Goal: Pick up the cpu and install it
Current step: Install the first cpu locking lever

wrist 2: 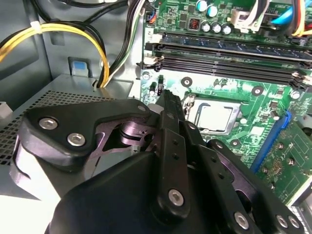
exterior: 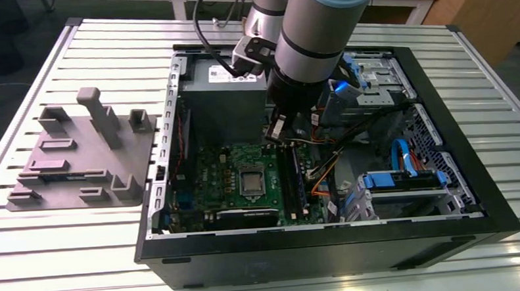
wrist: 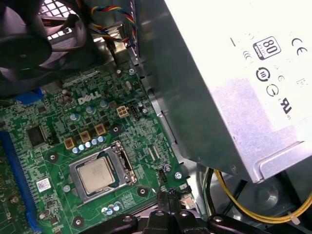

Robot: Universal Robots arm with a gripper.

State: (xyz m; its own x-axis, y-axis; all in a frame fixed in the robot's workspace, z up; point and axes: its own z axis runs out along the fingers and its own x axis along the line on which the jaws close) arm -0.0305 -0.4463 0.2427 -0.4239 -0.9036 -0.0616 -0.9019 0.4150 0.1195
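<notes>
The cpu (wrist: 97,175) has a dull silvery metal top, the motherboard (wrist: 141,134) is glossy green board, the power supply (wrist: 195,97) is matt grey sheet metal with a white paper label (wrist: 253,29), the hand (wrist 2: 168,100) is matt black with bright steel screws (wrist 2: 76,140), and the counter (exterior: 106,53) is ribbed pale metal.

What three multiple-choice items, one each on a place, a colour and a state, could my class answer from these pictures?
1. Where is the cpu?
A) in the socket on the motherboard
B) on the grey tray
C) on the slatted table

2. What colour is the motherboard?
A) red
B) green
C) white

3. How is the computer case?
A) closed
B) standing upright
C) lying flat, side open

Answers:
1 A: the cpu sits inside the socket's metal frame.
2 B: the board is green in both wrist views.
3 C: the exterior view looks straight down into its open side.
</notes>
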